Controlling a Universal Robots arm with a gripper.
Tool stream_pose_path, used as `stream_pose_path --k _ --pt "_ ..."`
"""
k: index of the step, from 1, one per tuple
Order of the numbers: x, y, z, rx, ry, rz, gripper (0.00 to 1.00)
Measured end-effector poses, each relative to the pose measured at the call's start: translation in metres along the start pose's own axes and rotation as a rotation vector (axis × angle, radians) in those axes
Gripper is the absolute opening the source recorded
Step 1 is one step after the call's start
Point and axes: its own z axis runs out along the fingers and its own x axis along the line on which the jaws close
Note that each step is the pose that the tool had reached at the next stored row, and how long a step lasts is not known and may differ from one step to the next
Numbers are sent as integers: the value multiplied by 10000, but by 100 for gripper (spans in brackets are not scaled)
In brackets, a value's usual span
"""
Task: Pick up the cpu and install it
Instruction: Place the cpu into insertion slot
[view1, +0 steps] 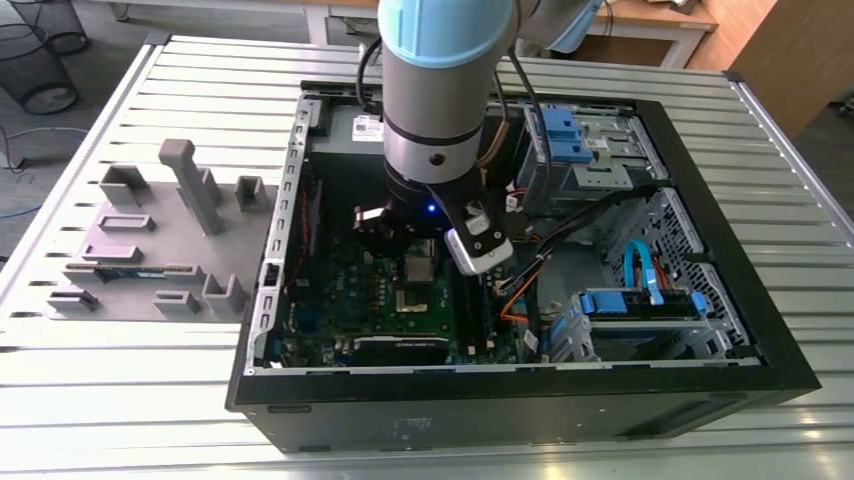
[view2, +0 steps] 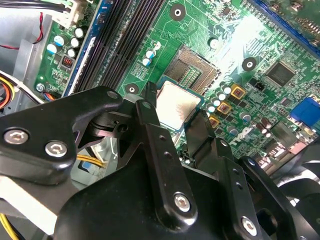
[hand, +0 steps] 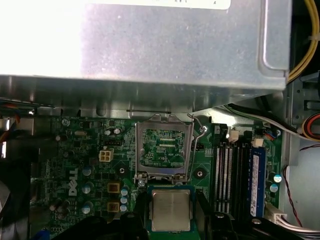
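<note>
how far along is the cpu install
Pickup looks done: the pincer is shut on the cpu, held just above the motherboard, beside the socket. Left: seating it, since the socket is empty.

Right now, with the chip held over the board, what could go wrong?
1. The cpu, clamped in the gripper, looks offset from the open socket; lowered here, it could land on the frame and bend contacts.
2. Small yellow components lie close to the gripper; it might knock them.
</note>
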Motion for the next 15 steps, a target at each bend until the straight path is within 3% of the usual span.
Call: stream_pose_path --k 15 --pt "1 0 30 1 0 0 47"
